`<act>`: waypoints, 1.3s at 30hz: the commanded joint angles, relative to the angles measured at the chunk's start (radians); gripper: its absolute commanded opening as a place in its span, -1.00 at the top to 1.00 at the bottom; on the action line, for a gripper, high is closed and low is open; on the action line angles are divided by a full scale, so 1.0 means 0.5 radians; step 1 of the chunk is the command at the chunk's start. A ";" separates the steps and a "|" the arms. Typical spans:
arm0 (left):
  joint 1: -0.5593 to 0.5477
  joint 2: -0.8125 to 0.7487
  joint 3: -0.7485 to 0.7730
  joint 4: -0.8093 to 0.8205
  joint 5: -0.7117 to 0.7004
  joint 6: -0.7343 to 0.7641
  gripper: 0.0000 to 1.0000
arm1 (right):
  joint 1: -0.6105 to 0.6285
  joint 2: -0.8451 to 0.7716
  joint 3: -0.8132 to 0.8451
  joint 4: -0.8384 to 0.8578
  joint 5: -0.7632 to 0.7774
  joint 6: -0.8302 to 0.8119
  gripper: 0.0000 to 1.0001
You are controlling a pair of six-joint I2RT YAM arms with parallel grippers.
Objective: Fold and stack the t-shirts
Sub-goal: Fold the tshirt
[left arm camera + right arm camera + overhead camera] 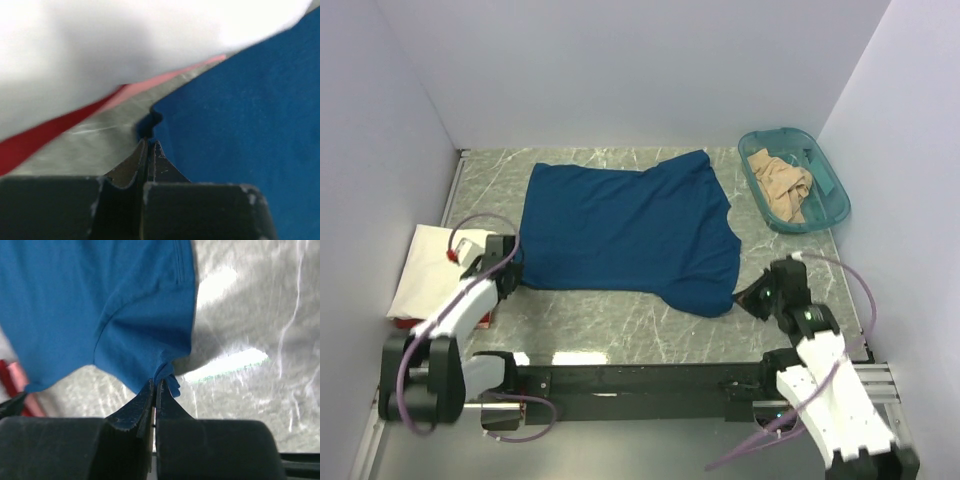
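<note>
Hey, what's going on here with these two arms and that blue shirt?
Two robot arms are handling a blue t-shirt spread flat on the table. The left gripper is pinched shut on its near left corner, the right gripper on its near sleeve tip. A white shirt lies folded at the left, and a tan shirt sits crumpled in the teal tub.

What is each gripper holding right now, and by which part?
Both pinch the blue t-shirt: left gripper at its near hem corner, right gripper at the near sleeve's edge.
</note>
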 commanded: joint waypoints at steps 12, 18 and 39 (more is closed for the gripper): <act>-0.141 0.764 0.722 -0.069 -0.202 -0.150 0.93 | -0.010 1.300 0.848 0.629 0.228 -0.296 1.00; -0.144 0.921 0.841 -0.069 -0.199 -0.184 0.89 | -0.075 1.745 1.112 0.706 0.130 -0.311 1.00; -0.080 0.964 1.029 -0.124 -0.254 -0.135 0.92 | -0.268 1.963 1.229 0.780 -0.030 -0.385 1.00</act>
